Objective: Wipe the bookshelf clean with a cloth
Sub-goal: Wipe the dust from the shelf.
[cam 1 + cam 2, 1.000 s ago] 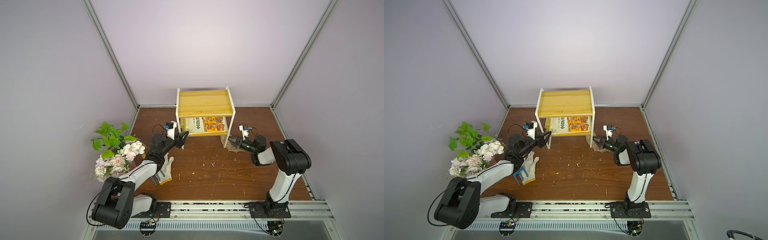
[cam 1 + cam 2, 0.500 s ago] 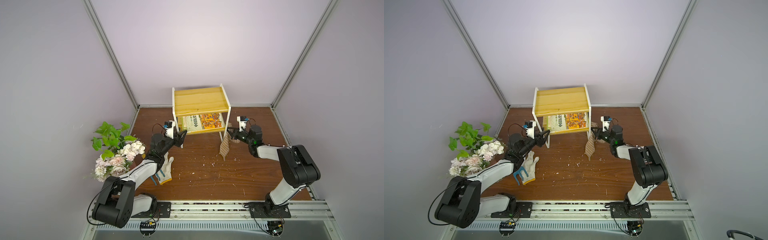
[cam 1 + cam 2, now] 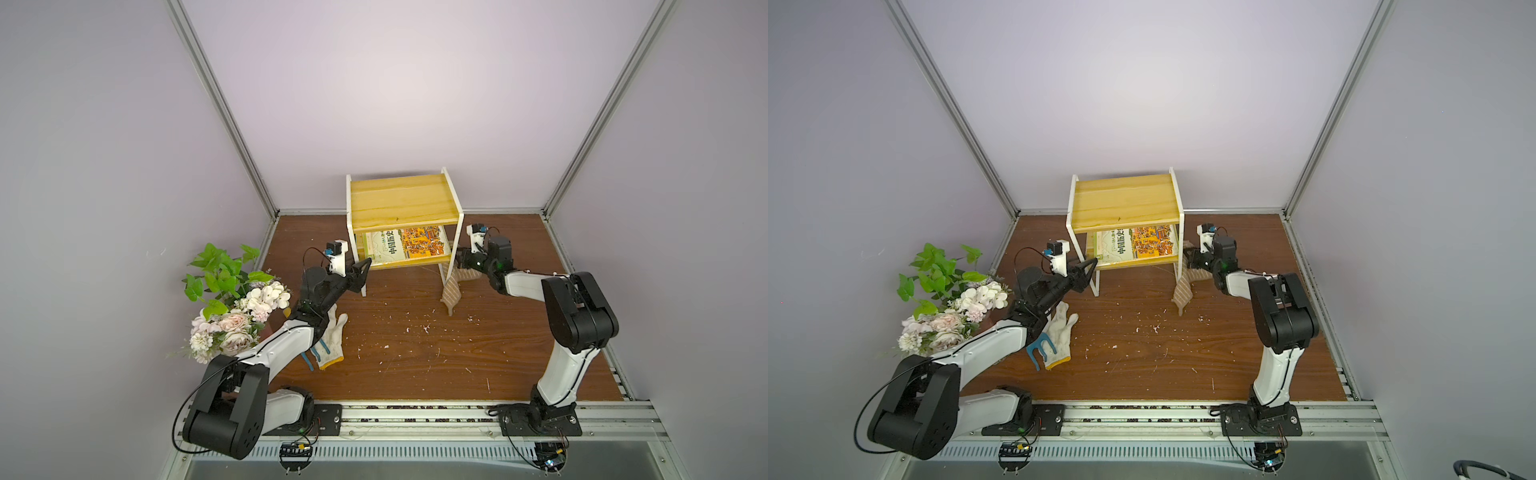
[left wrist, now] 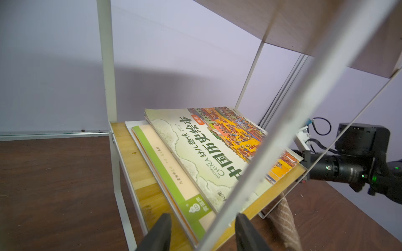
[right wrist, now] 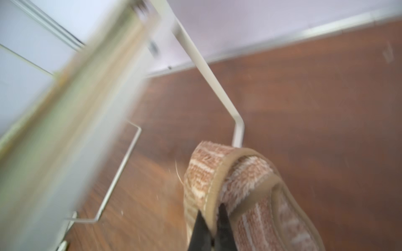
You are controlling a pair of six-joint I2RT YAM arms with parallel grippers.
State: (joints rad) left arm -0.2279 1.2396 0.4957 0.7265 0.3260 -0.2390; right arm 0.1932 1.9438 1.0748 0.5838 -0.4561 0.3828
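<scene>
Leaves white glove [image 3: 330,343] unused at 7 o'clock on the surface [image 3: 415,374]; clamps right end effector [image 5: 212,214] shut on the cloth [image 5: 250,173], dangling it at 4 o'clock of the bookshelf [image 3: 399,199], ready for wiping; straddles the 8 o'clock leg with left end effector [image 4: 201,218], jaws parted, probably to steady it.

I note a white knit glove [image 3: 1062,332] with a yellow cuff, flat on the brown desk [image 3: 1183,365]. A blue forked piece [image 3: 1040,348] lies against it. Bouquet [image 3: 232,307], pale blooms and green leaves, sits at the desk's left edge. Flat books [image 4: 208,152] are stacked, the top cover colourful. Pale crumbs [image 3: 409,329] lie scattered mid-desk.
</scene>
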